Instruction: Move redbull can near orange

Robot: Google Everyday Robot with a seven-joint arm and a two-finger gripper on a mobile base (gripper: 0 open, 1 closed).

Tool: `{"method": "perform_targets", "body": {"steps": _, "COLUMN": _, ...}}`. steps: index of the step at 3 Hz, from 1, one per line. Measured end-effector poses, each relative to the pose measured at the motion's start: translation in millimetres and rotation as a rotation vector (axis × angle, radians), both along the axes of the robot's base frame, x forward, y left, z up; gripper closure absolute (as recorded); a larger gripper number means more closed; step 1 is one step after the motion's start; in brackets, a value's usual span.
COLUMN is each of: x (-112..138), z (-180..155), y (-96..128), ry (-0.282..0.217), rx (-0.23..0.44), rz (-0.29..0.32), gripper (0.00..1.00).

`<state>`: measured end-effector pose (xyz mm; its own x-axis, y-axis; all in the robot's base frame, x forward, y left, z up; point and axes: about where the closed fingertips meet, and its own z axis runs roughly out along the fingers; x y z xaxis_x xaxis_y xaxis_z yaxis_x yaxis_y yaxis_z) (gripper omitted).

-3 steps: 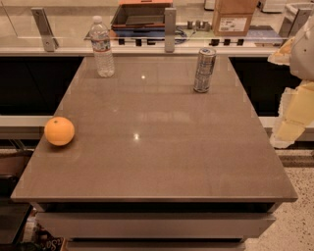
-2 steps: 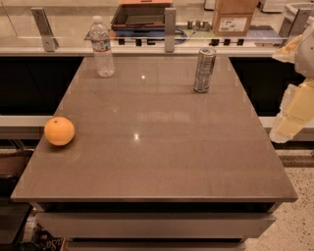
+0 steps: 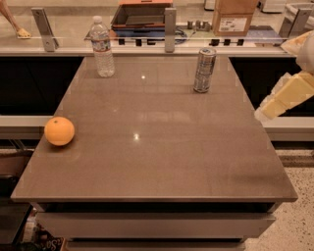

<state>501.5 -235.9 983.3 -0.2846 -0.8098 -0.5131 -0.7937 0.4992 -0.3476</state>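
Note:
The redbull can stands upright on the brown table, at the far right of its top. The orange lies near the table's left edge, far from the can. My gripper shows as a pale cream shape at the right edge of the view. It is off the table's right side, to the right of the can and a little nearer the camera, and it touches nothing.
A clear plastic water bottle stands at the table's far left. Behind the table runs a counter with metal posts, a dark tray and a cardboard box.
The gripper has moved up and slightly left at the right edge. The can, orange and bottle have not moved.

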Motion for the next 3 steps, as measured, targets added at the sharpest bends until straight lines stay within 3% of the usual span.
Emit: {"method": "perform_targets", "body": {"steps": 3, "x": 101, "z": -45, "y": 37, "ry": -0.195, "rx": 0.405, "rz": -0.154, "gripper": 0.00}}
